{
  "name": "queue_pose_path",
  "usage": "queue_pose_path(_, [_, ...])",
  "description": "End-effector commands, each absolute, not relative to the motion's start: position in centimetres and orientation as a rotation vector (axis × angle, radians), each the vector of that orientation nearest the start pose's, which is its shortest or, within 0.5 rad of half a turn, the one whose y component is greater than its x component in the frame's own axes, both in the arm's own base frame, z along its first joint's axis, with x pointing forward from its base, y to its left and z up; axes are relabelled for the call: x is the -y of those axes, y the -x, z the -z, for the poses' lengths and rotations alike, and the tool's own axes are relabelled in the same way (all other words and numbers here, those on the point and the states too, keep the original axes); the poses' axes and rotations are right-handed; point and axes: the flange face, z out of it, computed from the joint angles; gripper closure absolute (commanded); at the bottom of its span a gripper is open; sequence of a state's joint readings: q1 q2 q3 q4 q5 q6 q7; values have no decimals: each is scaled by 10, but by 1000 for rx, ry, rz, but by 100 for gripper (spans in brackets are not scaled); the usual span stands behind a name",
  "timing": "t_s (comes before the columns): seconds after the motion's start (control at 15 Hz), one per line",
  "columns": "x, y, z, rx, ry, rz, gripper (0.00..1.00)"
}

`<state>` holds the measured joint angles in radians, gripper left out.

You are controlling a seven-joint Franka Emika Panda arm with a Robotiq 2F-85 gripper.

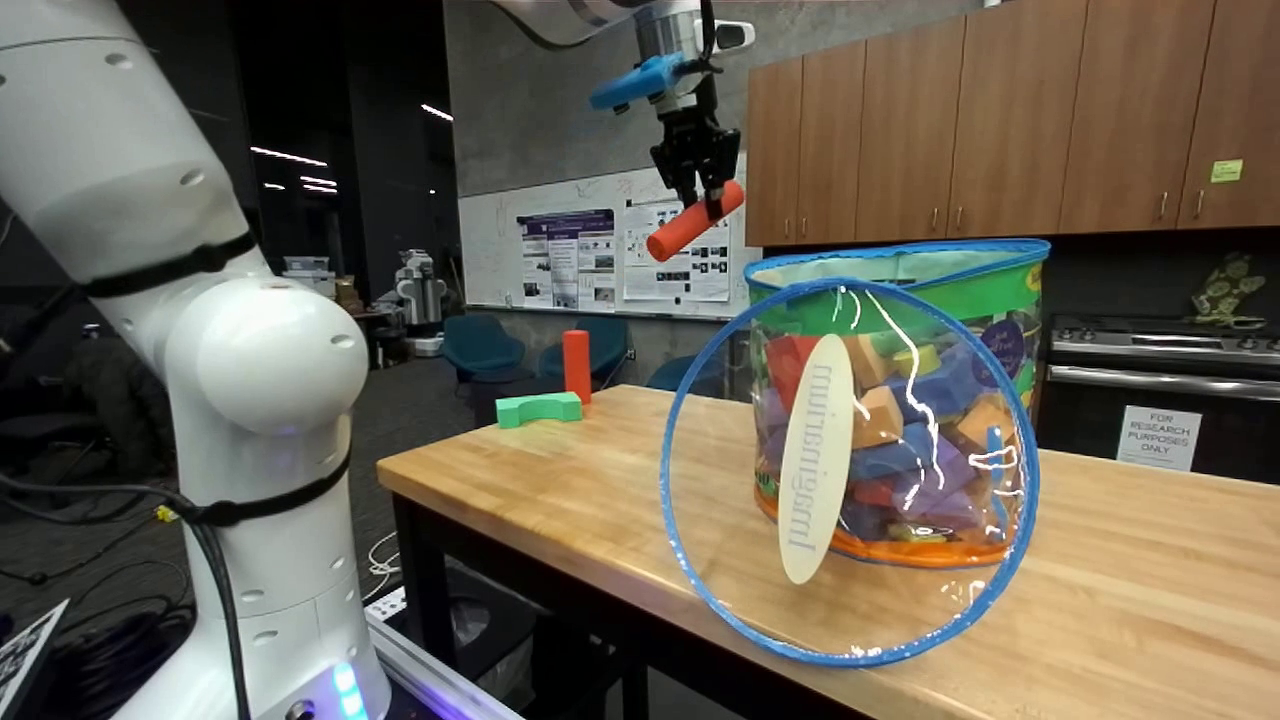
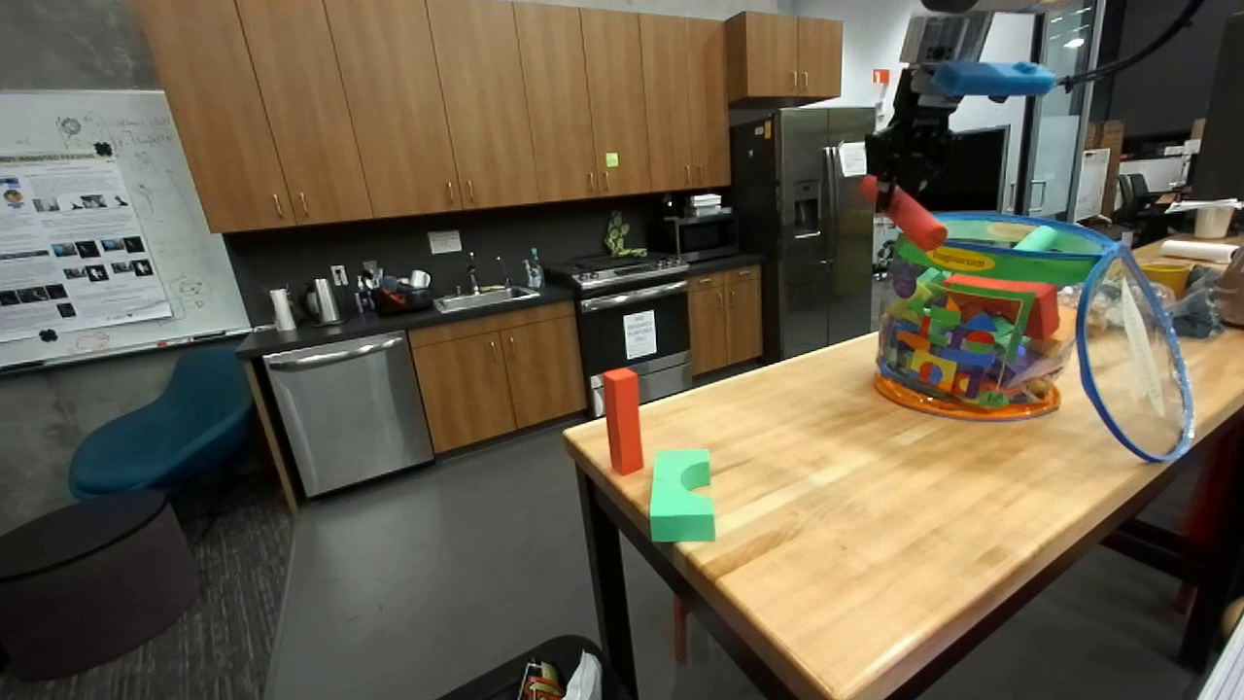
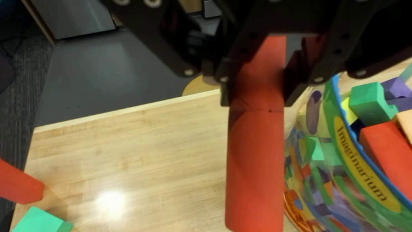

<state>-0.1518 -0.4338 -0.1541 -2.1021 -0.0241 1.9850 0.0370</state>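
Observation:
My gripper (image 3: 256, 100) is shut on a red cylinder (image 3: 255, 161), with a finger on each side of it. In both exterior views the red cylinder (image 1: 680, 233) hangs tilted in the air, higher than the rim of a clear zip bag (image 1: 1035, 250) filled with coloured blocks. The wrist view puts the bag (image 3: 359, 164) just right of the cylinder, its top uncovered. On the table, a red rectangular block (image 2: 623, 421) stands upright near the corner. A green arch block (image 2: 680, 515) lies close beside it.
The bag's round clear lid, with its blue rim (image 1: 672, 480), stands upright at the bag's side on the table. The wooden table (image 2: 826, 467) carries bag and blocks. Farther along it stand a yellow container (image 2: 1166, 277) and plastic bags. Cabinets (image 2: 544, 97) line the wall.

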Motion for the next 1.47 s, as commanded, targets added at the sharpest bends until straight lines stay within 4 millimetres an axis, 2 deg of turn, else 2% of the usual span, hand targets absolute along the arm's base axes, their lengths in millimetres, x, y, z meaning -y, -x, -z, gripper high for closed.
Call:
queue_pose_path(0.0, [181, -417, -646, -599, 3035, 509, 86])
queue_pose_path(0.27, [221, -416, -655, -668, 2995, 468, 86])
queue_pose_path(0.87, [307, -423, -633, -936, 2937, 374, 86])
queue_pose_path(1.13, [330, -421, -623, -1021, 2920, 323, 86])
queue_pose_path(1.33, [337, -425, -619, -1047, 2916, 296, 86])
queue_pose_path(1.4, [337, -428, -619, -1048, 2916, 290, 71])
